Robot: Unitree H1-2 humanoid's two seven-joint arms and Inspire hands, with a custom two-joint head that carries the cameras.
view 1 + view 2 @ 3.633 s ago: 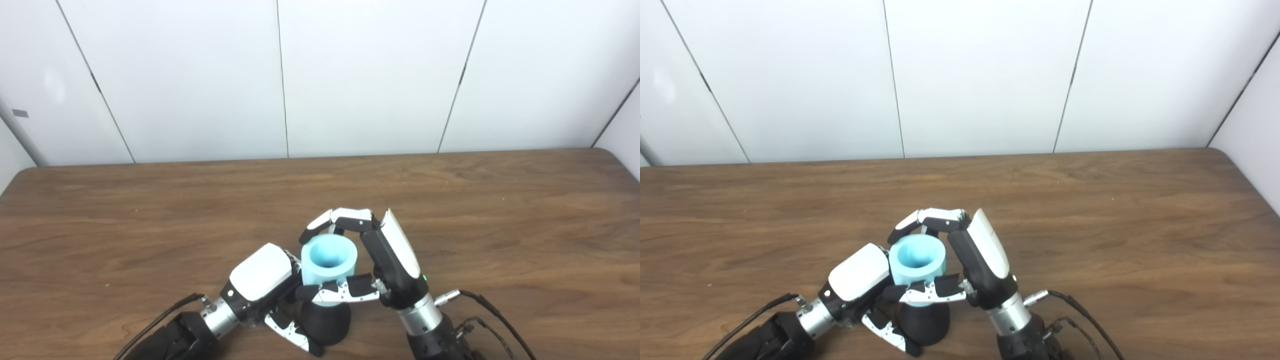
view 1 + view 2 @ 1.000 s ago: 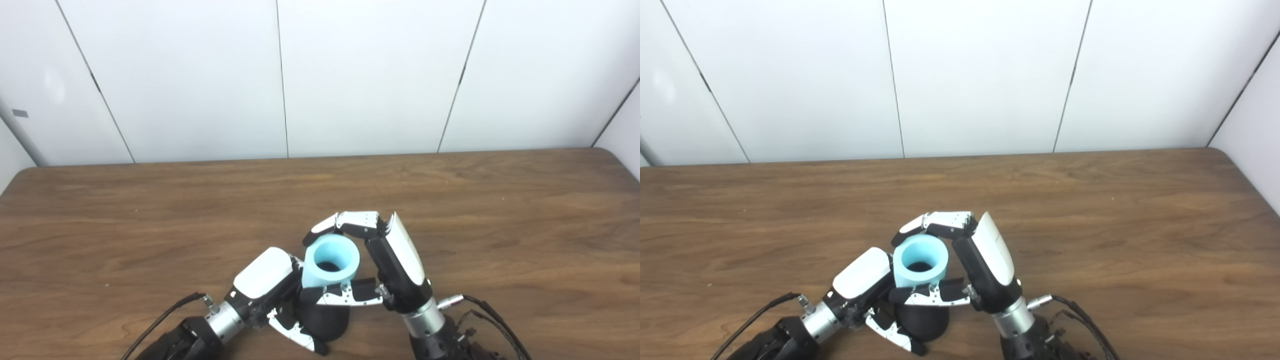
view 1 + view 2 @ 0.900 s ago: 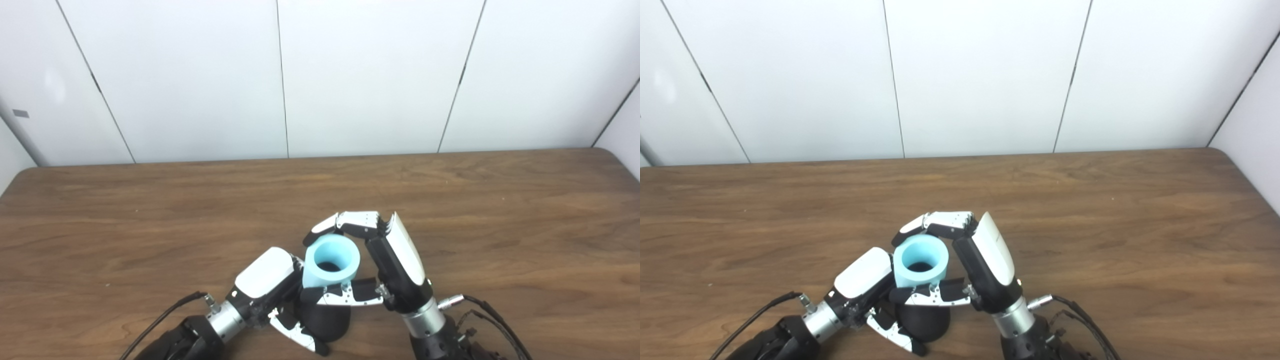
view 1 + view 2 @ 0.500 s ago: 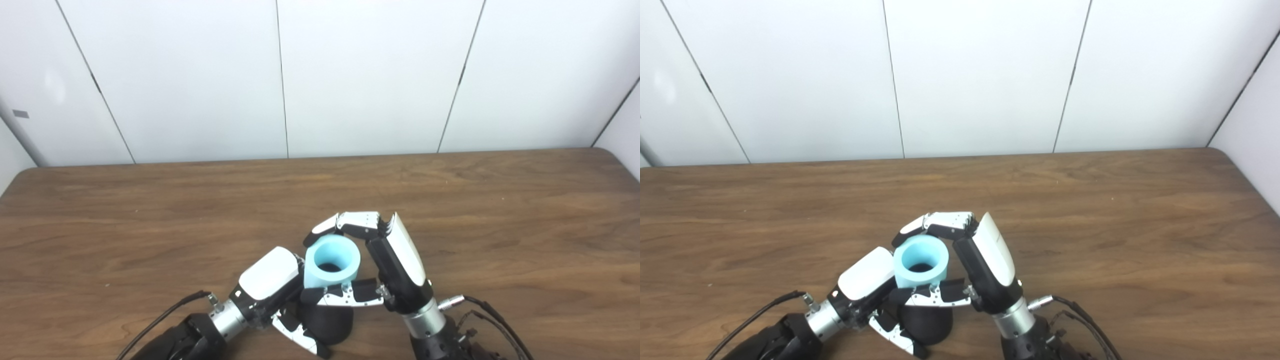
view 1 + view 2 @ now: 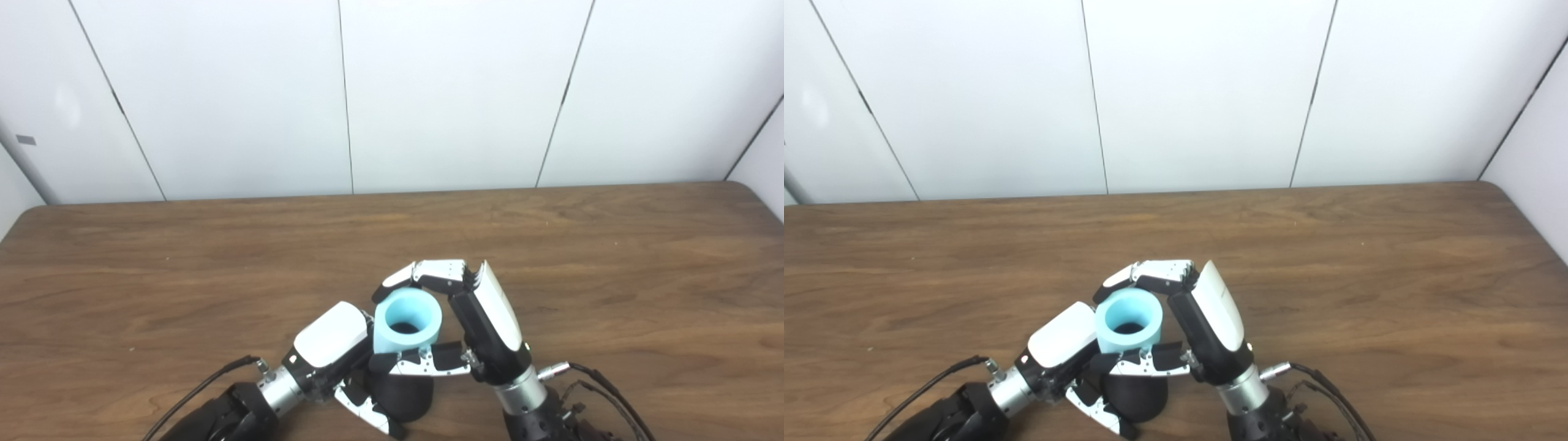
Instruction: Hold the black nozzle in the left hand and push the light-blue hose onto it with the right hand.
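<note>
Here, in the left eye view, the hose stands nearly upright near the middle of the surface's near edge, its open mouth facing up and its long axis tipped a little toward the far edge. The right hand is clamped on it, fingers curled round the far side and thumb across the near side. Directly below it sits the nozzle, with the left hand closed round it from the left. Hose sits over nozzle on roughly one line, so the push should run straight down that axis.

In the right eye view the same stack shows: hose above, nozzle beneath, touching where the thumb crosses. A dark shape shows inside the hose's bore, probably the nozzle's tip already entered. How deep it sits I cannot tell.
</note>
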